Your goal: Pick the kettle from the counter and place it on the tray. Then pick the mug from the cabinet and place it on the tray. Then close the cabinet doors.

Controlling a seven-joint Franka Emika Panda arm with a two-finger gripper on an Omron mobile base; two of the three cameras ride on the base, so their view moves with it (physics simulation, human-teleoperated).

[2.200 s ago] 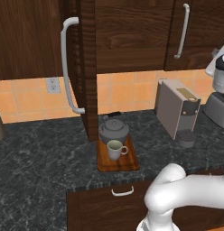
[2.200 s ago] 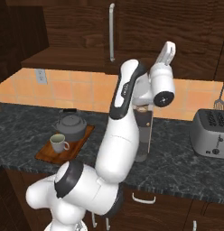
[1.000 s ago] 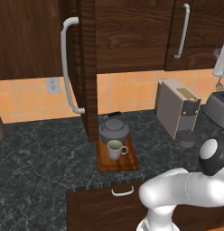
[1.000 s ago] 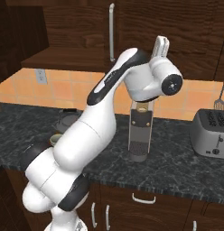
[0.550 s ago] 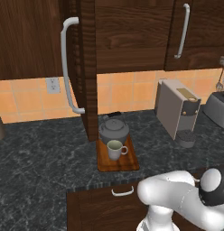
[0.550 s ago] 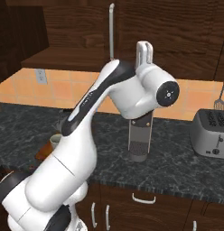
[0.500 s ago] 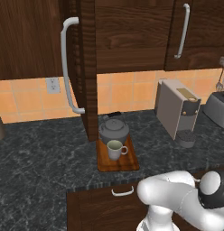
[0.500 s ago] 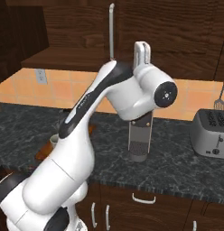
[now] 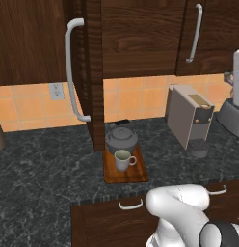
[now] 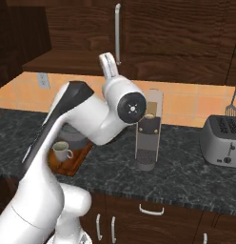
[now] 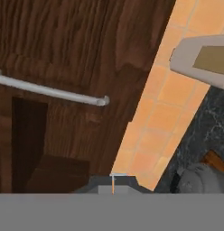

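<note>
The tray [image 9: 125,174] sits on the dark surface [image 9: 44,169], just below the open cabinet door [image 9: 92,72]. On the tray, the kettle [image 9: 121,139] is at the back and the mug [image 9: 123,160] stands right in front of it. The hand [image 10: 108,64] is up high by the cabinet, closed tight and holding nothing.

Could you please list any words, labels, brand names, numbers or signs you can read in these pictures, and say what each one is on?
None: no readable text appears anywhere.
The coffee machine carries a tan panel with no lettering.
The toaster, kettle, mug and cabinet doors are all unmarked.
</note>
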